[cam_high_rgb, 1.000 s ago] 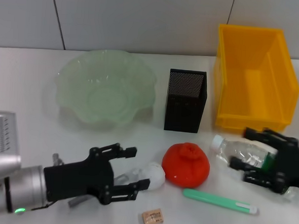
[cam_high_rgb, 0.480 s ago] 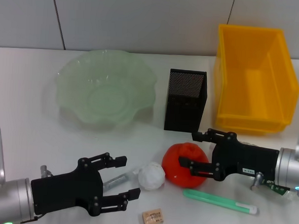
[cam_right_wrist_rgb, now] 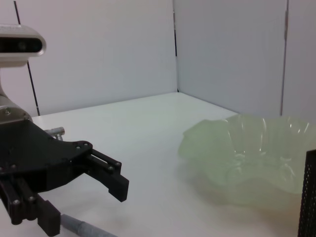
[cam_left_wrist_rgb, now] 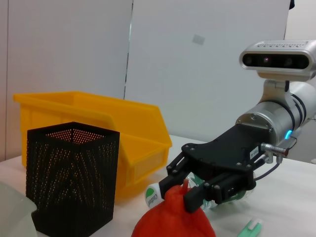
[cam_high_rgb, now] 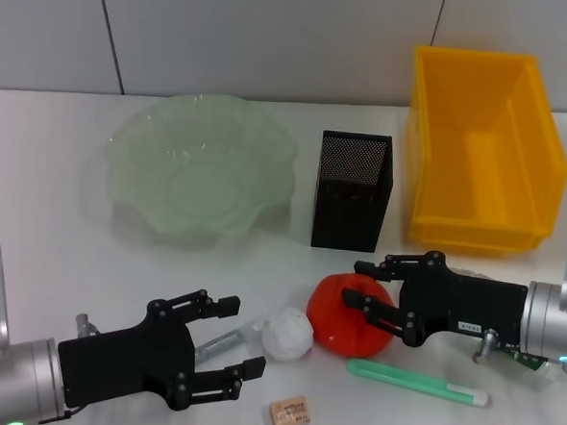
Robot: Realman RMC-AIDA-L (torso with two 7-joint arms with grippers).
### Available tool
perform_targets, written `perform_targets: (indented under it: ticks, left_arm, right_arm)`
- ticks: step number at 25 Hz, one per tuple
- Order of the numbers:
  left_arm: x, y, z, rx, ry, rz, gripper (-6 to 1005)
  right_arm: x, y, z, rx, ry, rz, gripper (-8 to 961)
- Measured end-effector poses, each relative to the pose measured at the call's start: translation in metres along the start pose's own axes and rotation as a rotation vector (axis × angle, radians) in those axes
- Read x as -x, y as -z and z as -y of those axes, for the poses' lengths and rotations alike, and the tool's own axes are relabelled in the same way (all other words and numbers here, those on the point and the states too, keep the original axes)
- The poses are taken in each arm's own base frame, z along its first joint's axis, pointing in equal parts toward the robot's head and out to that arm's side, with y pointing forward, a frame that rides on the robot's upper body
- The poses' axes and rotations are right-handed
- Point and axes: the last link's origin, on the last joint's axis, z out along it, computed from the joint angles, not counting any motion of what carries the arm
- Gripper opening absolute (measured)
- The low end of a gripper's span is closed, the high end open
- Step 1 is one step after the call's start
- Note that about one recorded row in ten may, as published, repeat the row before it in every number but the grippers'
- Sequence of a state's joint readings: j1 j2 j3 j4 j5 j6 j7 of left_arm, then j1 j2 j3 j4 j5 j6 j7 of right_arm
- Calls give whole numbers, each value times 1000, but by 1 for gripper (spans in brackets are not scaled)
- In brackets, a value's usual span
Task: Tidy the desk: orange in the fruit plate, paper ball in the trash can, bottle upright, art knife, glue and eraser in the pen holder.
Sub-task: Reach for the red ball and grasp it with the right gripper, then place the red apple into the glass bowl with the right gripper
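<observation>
Orange point(cam_high_rgb: 351, 314) on the white desk, beside the paper ball point(cam_high_rgb: 287, 333): over the last second the right gripper point(cam_high_rgb: 366, 287) swung in from the bottle side and now brackets its top, jaws closing, not yet closed. Likely the fruit-plate pick starting. Left gripper point(cam_high_rgb: 226, 336) pulled back, spread wide, holding nothing.

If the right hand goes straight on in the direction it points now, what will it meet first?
Most likely the orange: the open right hand points toward the robot's left, its fingers already at the fruit's top and side. Exact contact is hard to judge.
</observation>
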State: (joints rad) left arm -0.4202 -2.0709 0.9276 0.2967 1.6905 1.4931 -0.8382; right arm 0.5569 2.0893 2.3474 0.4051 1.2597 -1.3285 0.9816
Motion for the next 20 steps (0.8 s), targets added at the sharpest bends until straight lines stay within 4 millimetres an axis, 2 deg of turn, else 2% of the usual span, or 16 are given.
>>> perform_targets:
  ticks: [2, 7, 16, 20]
  left_arm:
    - [0, 0, 0, 0, 0, 0, 799]
    - [0, 0, 0, 0, -1, -2, 799]
    - [1, -1, -1, 0, 2, -1, 799]
    - [1, -1, -1, 0, 2, -1, 799]
  right_arm:
    - [0, 1, -1, 2, 8, 7, 587]
    - [1, 1, -1, 5, 10, 9, 333]
    - [3, 2, -2, 14, 15, 23, 148]
    - [11, 8, -3, 27, 18, 76, 147]
